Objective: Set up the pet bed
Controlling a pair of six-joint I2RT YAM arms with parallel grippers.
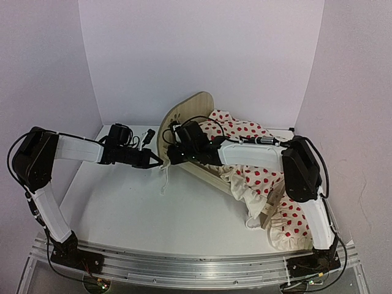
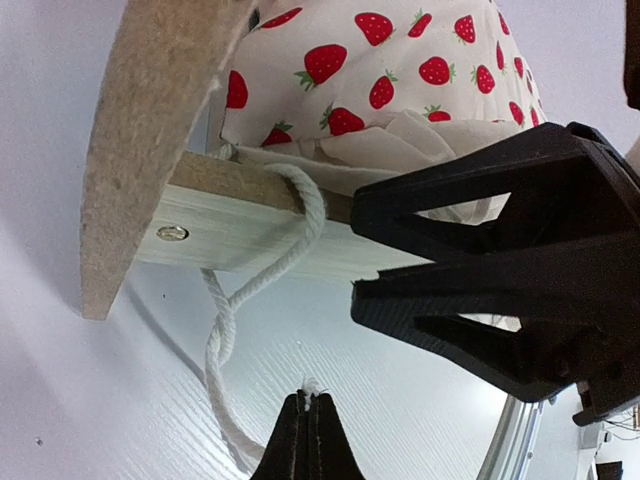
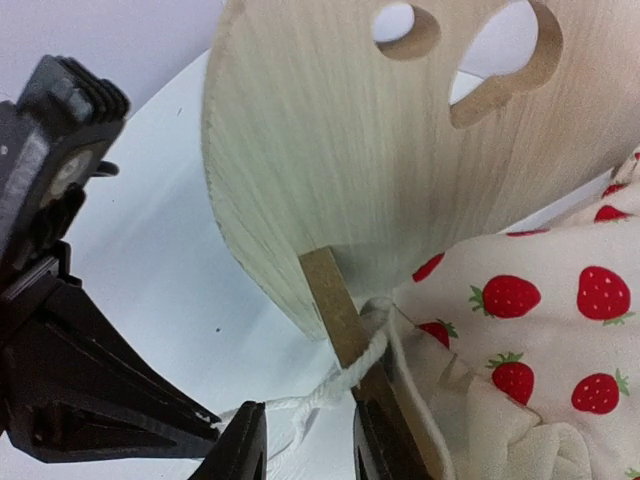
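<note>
Here the pet bed (image 1: 190,110) sits tipped at the back right of the white table (image 1: 135,214). Its headboard (image 3: 330,150) rises towards the back wall (image 1: 202,55). Its side rail (image 2: 240,215) slants down to the right under the strawberry-print blanket (image 1: 257,177), which reaches the table's near right corner. The widest open stretch of tabletop lies in front of and left of the bed, and the side walls stand close on both flanks.

Both arms fold inward with forearms nearly level and meet at the headboard's lower corner. The left gripper (image 2: 308,440) is pinched tight on the end of a white cord (image 2: 225,330) draped over the rail. The right gripper (image 3: 305,445) stands part-way open, and the cord passes through the gap without being clamped.
</note>
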